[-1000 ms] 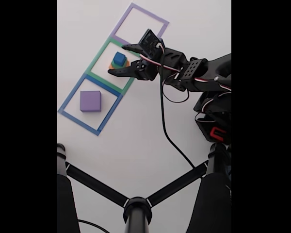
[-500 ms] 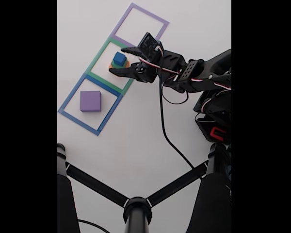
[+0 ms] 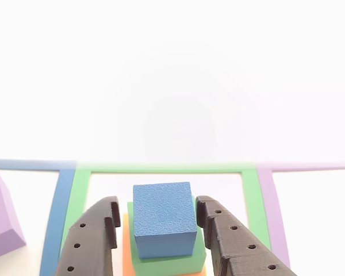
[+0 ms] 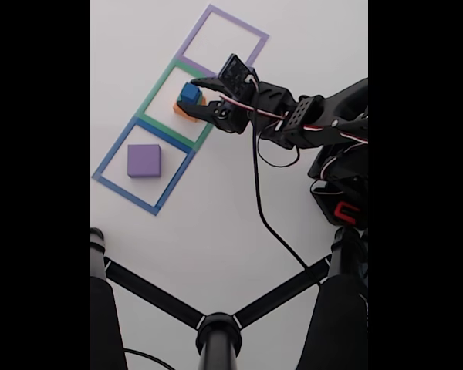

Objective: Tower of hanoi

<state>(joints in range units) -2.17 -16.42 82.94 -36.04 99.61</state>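
Gripper (image 3: 156,230) straddling the blue cube (image 3: 164,217), jaws spread, not clamped.

Other view, left to right: purple block (image 3: 1,215) sits at the left edge inside the blue taped outline (image 3: 56,213), flat, matte. Green taped outline (image 3: 161,168) holds the stack: orange block (image 3: 126,247) at the bottom, green cube (image 3: 178,261) on it, blue cube on top, all matte, edges roughly square to the tape. Fingers (image 3: 95,238) flank the blue cube on both sides with small gaps; contact cannot be told. Purple taped outline (image 3: 270,213) to the right. Fixed view: purple block (image 4: 143,160) in the blue square, well apart from the stack; gripper (image 4: 194,96) over the blue cube (image 4: 190,92) in the middle green square.
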